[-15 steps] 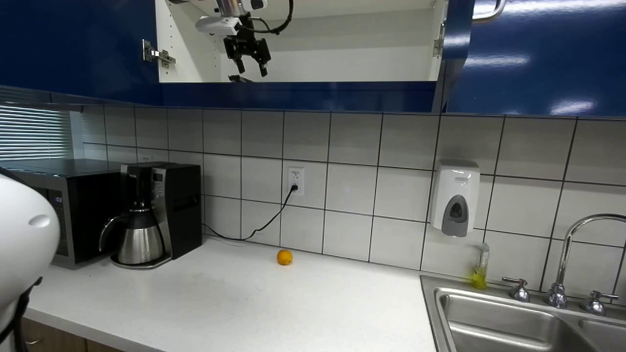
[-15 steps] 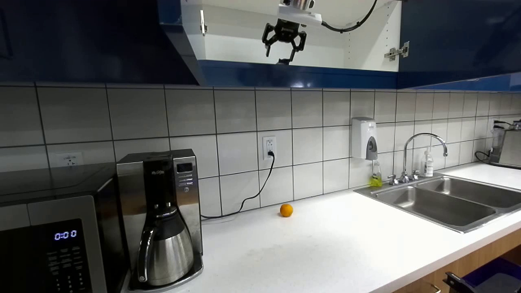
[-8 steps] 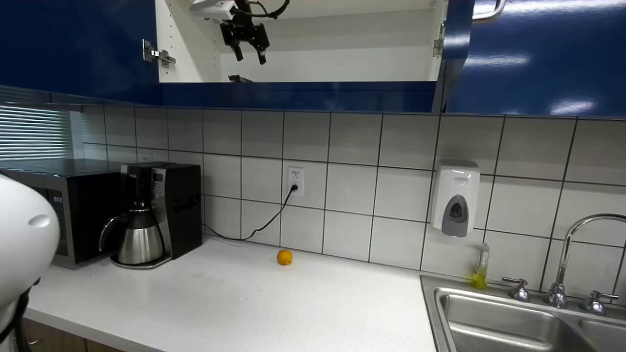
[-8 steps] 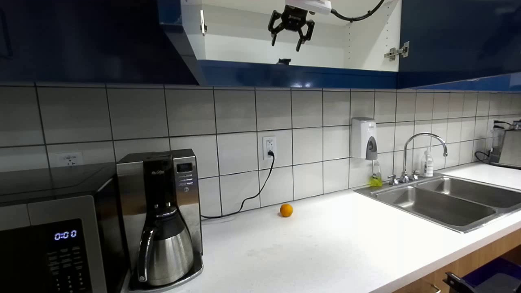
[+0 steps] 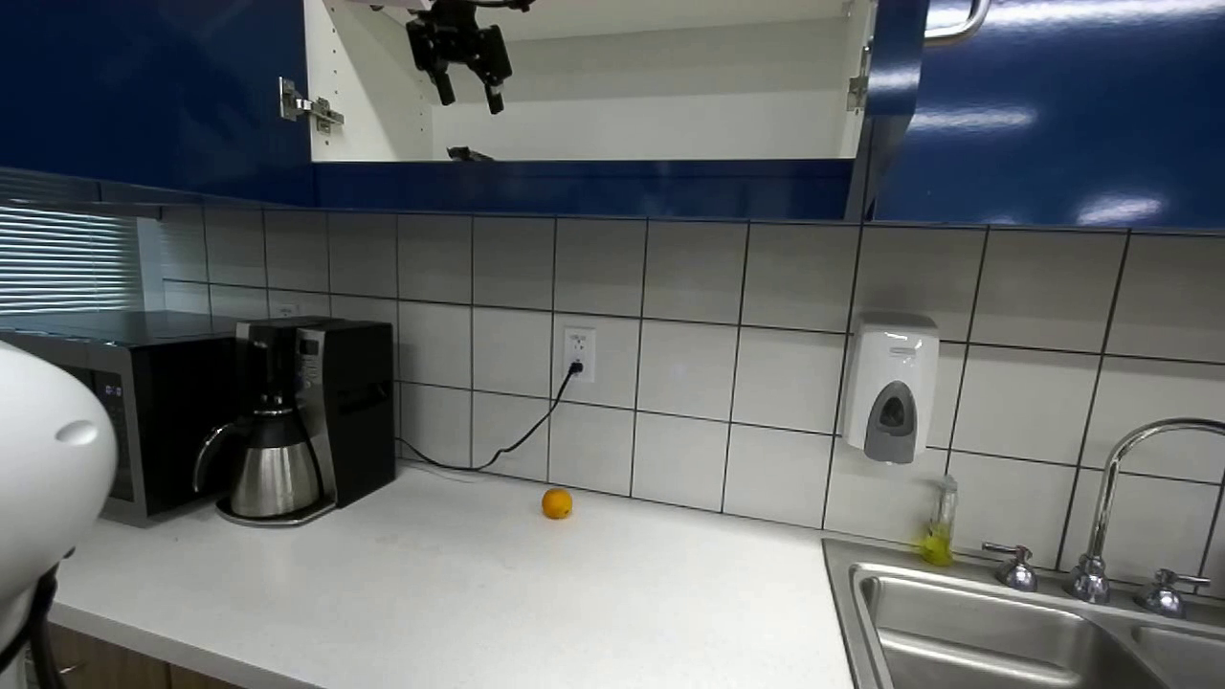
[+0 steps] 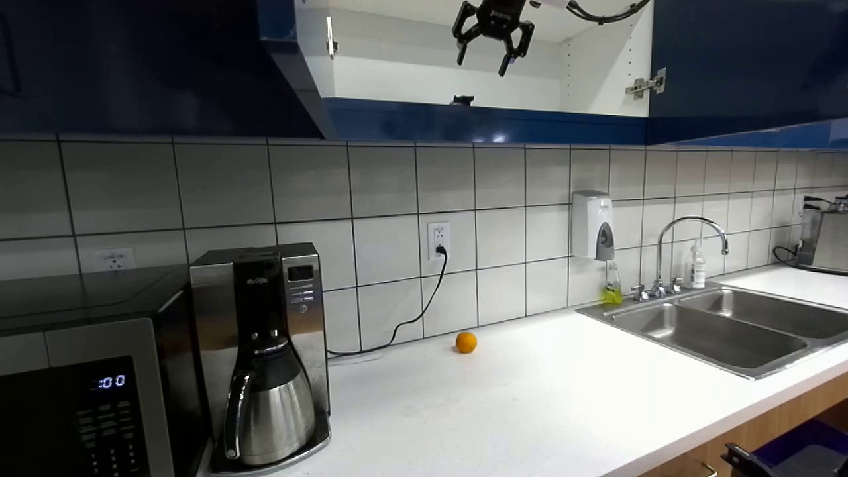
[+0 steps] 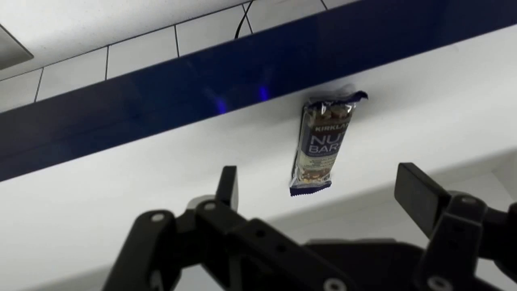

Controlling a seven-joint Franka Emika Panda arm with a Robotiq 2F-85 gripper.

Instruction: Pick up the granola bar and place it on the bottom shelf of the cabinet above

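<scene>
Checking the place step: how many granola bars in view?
1: the granola bar lies on the bottom shelf, near the blue front rail. More may be hidden; the wrist view shows only part of the shelf.

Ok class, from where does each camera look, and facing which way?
An exterior view: nearer the sink, facing wall tiles; gripper, white arm section show.
An exterior view: nearer the microwave, angled toward the sink; gripper, cable show.
Wrist view: behind the open fingers, which show, facing down at the granola bar.
Both exterior views share the orange ball.
</scene>
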